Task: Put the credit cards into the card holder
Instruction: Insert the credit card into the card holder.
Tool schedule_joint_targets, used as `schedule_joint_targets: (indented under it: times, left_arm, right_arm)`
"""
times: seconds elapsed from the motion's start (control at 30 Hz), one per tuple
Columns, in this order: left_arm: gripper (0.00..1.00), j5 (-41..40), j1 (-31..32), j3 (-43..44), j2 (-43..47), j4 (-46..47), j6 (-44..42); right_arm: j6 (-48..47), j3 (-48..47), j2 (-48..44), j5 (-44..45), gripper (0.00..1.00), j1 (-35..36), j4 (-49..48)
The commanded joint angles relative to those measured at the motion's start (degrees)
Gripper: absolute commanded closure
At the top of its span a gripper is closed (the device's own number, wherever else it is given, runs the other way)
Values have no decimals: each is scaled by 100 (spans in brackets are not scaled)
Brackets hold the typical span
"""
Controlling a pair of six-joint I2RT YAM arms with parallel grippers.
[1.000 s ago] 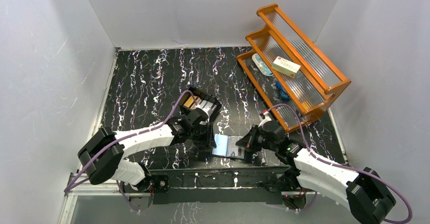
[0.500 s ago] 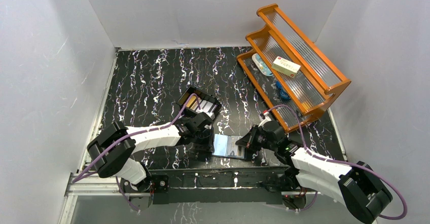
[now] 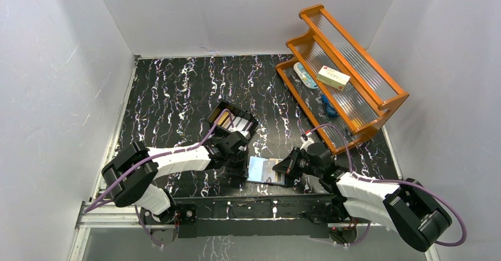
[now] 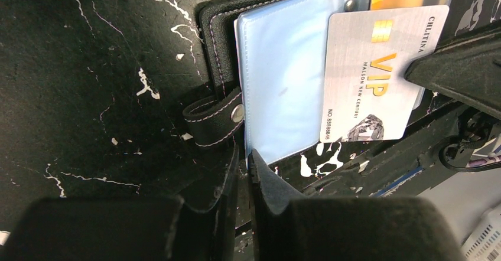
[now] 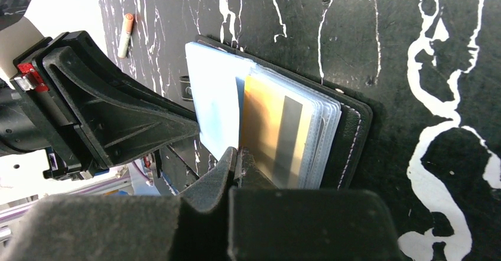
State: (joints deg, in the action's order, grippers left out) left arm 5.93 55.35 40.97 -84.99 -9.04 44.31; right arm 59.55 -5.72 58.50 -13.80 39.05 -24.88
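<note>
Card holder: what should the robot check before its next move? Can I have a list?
1. The card holder lies open, pockets up: ok.
2. The silver card is inside a pocket: not ok, it is held up over the holder.
3. The right fingers are shut at that card's edge: ok.
4. The left fingers are gripping the holder: ok.
5. The spare cards are ready in the black box: ok.
</note>
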Motion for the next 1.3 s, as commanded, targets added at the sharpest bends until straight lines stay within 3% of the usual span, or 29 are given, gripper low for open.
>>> schedule_joint_targets:
  times: [0.0,1.03,1.27]
  left_arm:
    - [90,-67,96,-25,-123,-20,-55]
    - [89,-49,264,51,-218,25,55]
    - [89,-40,300,62,-206,59,85]
  right_arm:
    - [-74,117,99,-34,100,-24,-490]
    - [198,227,1190,-679,100,-413,-1934]
    - [317,151,1345,-591,98,-395,-1846]
